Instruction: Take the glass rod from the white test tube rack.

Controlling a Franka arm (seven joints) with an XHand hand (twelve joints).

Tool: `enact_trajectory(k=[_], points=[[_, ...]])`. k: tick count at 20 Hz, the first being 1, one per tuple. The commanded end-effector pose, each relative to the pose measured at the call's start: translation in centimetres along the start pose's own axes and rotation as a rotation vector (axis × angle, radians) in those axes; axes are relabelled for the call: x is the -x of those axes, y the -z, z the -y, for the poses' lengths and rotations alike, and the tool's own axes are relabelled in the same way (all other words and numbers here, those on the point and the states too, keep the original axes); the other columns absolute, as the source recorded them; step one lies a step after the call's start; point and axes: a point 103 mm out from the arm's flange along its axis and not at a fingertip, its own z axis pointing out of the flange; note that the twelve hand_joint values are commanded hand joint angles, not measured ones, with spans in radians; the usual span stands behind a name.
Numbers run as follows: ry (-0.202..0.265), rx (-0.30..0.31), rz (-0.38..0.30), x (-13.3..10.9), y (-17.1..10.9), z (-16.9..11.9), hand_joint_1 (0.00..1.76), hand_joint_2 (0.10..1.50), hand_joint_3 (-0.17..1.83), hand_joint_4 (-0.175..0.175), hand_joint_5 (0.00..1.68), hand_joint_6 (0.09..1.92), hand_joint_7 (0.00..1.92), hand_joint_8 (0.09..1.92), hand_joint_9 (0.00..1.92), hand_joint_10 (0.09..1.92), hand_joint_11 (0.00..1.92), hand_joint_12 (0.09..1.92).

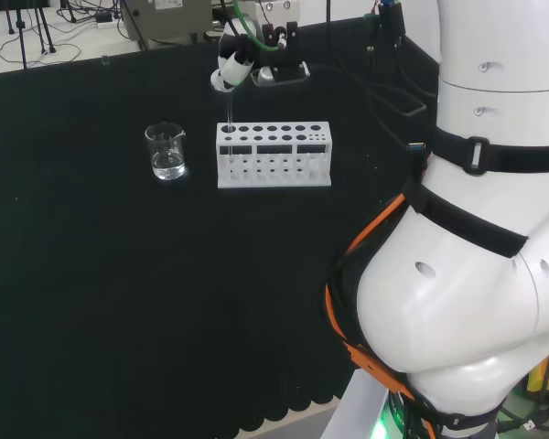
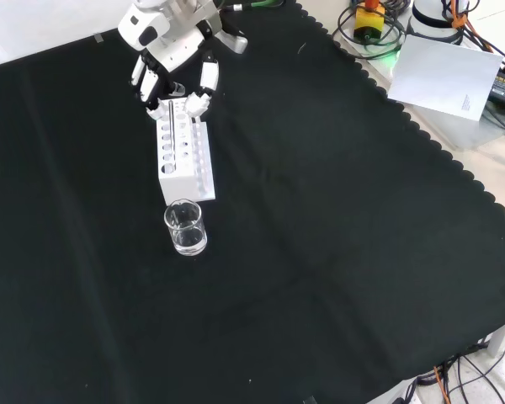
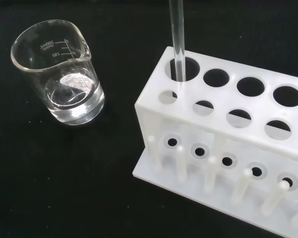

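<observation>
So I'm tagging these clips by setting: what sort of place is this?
Most likely a robotics lab set up as a chemistry bench: a white test tube rack holding a glass rod and a beaker with clear liquid stand on black cloth, with cables and equipment around its edges.

White test tube rack (image 3: 223,144), clear glass rod (image 3: 177,29) and beaker (image 3: 59,74), black cloth (image 3: 64,188).

Clear glass rod (image 3: 177,29) — upright in white rack's (image 3: 223,144) end hole
</observation>
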Motion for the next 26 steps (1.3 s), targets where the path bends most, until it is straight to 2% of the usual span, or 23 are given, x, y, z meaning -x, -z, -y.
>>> enact_trajectory(k=[1,5,10,13,18,19,21,22,24,26], points=[[-0.004,-0.007,0.002,0.0,-0.2,-0.2,0.78,0.86,0.62,-0.175,0.48,0.88,1.09,0.99,1.38,0.86,0.56,1.35],[-0.008,-0.002,0.018,0.0,-0.2,-0.4,0.81,0.86,0.62,-0.175,0.50,0.89,1.14,1.00,1.41,0.87,0.58,1.34],[-0.017,0.036,0.049,-0.6,-0.1,-0.8,0.95,0.87,0.65,-0.175,0.61,0.90,1.22,0.98,1.47,0.86,0.62,1.31],[-0.013,0.065,0.029,-0.8,0.1,-1.1,1.00,0.85,0.68,-0.175,0.67,0.90,1.25,0.98,1.49,0.85,0.67,1.30],[-0.008,0.073,0.011,-1.0,0.1,-1.3,1.04,0.82,0.76,-0.175,0.69,0.92,1.26,0.99,1.51,0.84,0.77,1.26],[-0.007,0.092,-0.009,-0.9,0.1,-1.2,1.04,0.82,0.77,-0.175,0.69,0.93,1.27,0.99,1.51,0.84,0.79,1.25],[-0.011,0.119,-0.028,-0.8,-0.1,-1.1,1.09,0.96,0.48,-0.175,0.79,1.14,1.29,1.00,1.53,0.84,0.88,1.22],[-0.014,0.128,-0.025,-0.7,-0.2,-1.1,1.10,1.01,0.37,-0.175,0.82,1.18,1.31,1.00,1.54,0.85,0.94,1.20],[-0.023,0.148,-0.027,-0.6,-0.5,-1.0,1.12,1.05,0.27,-0.175,0.85,1.21,1.34,1.02,1.55,0.88,1.07,1.15],[-0.027,0.161,-0.050,-0.4,-0.7,-1.0,1.13,1.06,0.26,-0.175,0.86,1.22,1.34,1.07,1.56,0.92,1.22,1.08]])
